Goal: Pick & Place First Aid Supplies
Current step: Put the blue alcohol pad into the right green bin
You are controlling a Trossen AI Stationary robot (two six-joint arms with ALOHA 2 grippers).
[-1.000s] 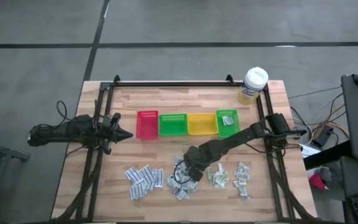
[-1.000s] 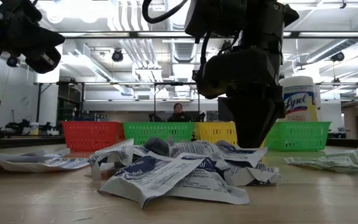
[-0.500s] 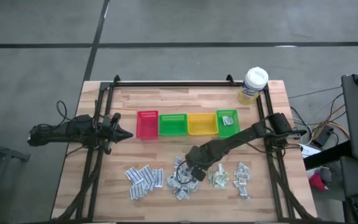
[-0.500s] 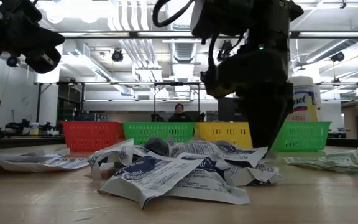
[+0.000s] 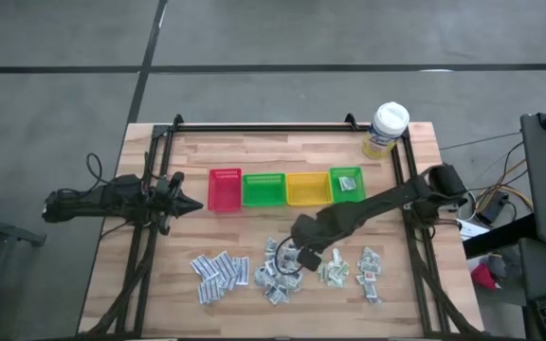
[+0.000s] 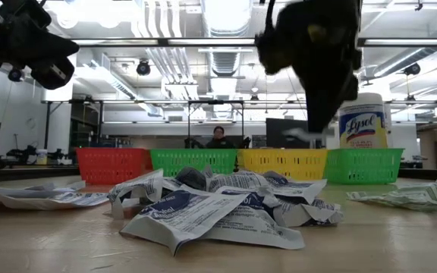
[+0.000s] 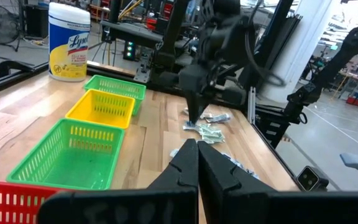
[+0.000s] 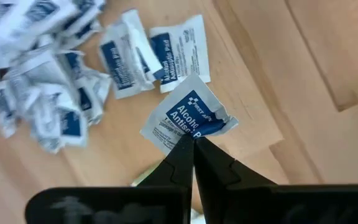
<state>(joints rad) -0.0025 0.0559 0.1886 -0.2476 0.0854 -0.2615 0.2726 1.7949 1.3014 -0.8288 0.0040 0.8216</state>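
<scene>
I note the wooden table point(image 5: 159, 284) carries a row of four small bins across its middle: red bin point(image 5: 225, 189), green bin point(image 5: 263, 189), yellow bin point(image 5: 308, 188) and a second green bin point(image 5: 346, 187), the last with packets in it. A Lysol wipes tub point(image 5: 385, 130) stands at the far right corner.

Nearer the front edge I see four loose groups of first aid supplies: white-blue sachets point(image 5: 220, 274) to the left, a jumbled white-blue heap point(image 5: 275, 281) in the centre, pale green packets point(image 5: 334, 273) beside it, and white-red ones point(image 5: 371, 275) at the right.

My right gripper point(image 8: 193, 144) hangs above the central heap, raised clear of the table. Its fingers are pinched together on one corner of an alcohol prep pad sachet point(image 8: 188, 123), white with a blue panel, which dangles above the wood beside the heap.

My left gripper point(image 7: 197, 144) waits at the table's left side, level with the red bin, fingers closed on nothing.
</scene>
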